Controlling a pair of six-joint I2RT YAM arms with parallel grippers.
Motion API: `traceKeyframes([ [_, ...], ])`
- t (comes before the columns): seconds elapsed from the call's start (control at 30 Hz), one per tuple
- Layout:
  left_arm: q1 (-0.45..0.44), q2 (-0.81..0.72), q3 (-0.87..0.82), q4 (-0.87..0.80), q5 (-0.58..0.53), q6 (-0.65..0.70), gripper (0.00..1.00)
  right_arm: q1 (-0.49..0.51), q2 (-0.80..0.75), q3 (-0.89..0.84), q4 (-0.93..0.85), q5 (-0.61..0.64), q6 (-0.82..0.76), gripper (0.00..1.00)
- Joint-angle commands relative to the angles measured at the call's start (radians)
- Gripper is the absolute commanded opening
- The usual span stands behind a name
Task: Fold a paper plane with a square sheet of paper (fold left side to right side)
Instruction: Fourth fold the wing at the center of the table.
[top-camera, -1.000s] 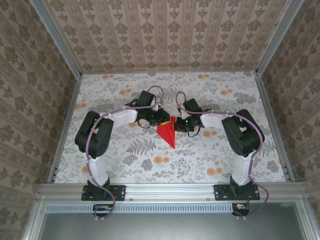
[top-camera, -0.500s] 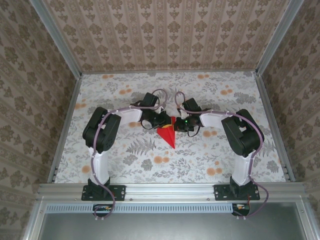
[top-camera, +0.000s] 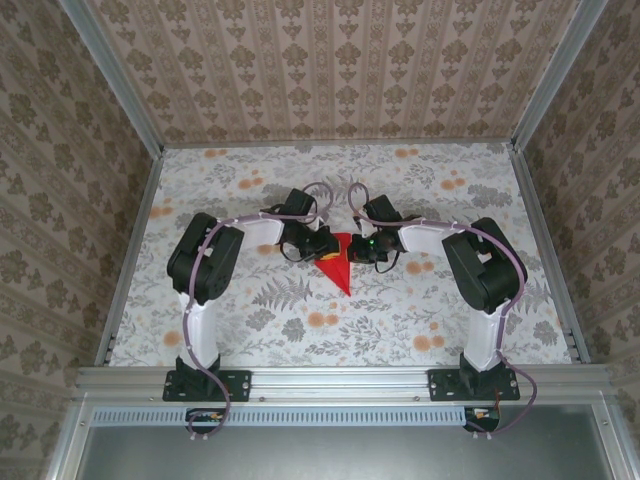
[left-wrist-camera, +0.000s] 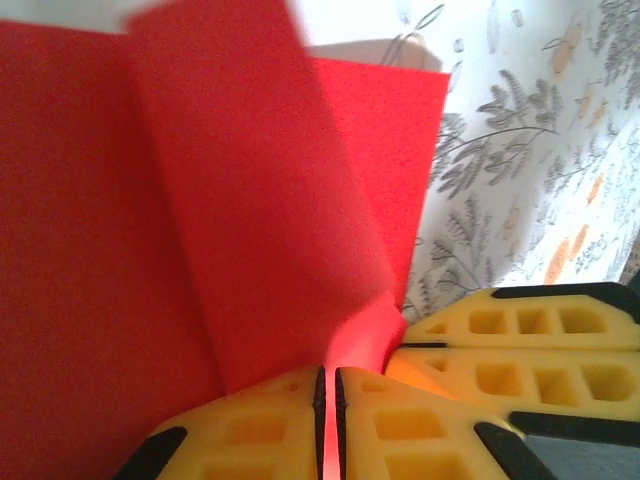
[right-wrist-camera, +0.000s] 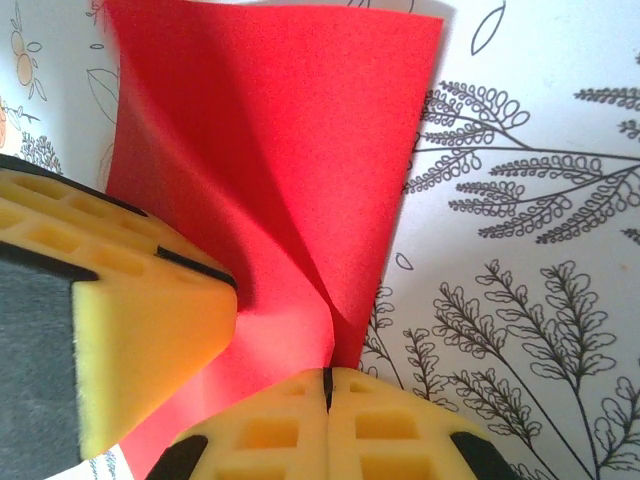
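Left gripper (left-wrist-camera: 327, 388) is nearly shut over the paper plane and right gripper (right-wrist-camera: 327, 388) pinches tight on it.

Soft, even light is falling on the table (top-camera: 250, 330); shadows are showing faint. Paper (left-wrist-camera: 100, 250) is blurring along the left wrist view's top edge, perhaps from motion.

paper plane (right-wrist-camera: 290, 150) matt red, fine grainy texture, yellow pads (right-wrist-camera: 270, 435) matt moulded plastic, desk (top-camera: 420, 190) matt floral print, frame rail (top-camera: 340, 378) brushed metal
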Motion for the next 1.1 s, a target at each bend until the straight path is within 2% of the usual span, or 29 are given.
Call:
traceKeyframes([
  [0.0,0.006,0.028,-0.021,-0.024,-0.028,0.023,0.14,0.009,0.041,0.000,-0.089,0.046,-0.015,0.00],
  [0.23,0.008,0.033,-0.030,-0.033,-0.043,0.025,0.14,0.004,0.015,0.014,-0.083,0.038,-0.011,0.02],
  [0.4,0.009,0.042,-0.041,-0.037,-0.050,0.022,0.14,-0.010,-0.092,0.044,-0.100,0.045,-0.021,0.19],
  [0.5,0.009,0.041,-0.042,-0.035,-0.052,0.020,0.14,-0.009,-0.154,0.045,-0.144,0.042,-0.037,0.24],
  [0.63,0.009,0.036,-0.042,-0.039,-0.056,0.022,0.14,0.016,-0.213,0.006,-0.167,-0.011,-0.038,0.23],
  [0.7,0.009,0.035,-0.044,-0.040,-0.057,0.022,0.13,0.038,-0.220,-0.026,-0.127,-0.088,0.000,0.18],
  [0.8,0.009,0.033,-0.044,-0.042,-0.056,0.024,0.13,0.081,-0.193,-0.042,-0.078,-0.171,0.054,0.16],
  [1.07,0.009,0.032,-0.041,-0.045,-0.059,0.028,0.13,0.112,-0.106,-0.020,-0.095,-0.143,0.056,0.16],
])
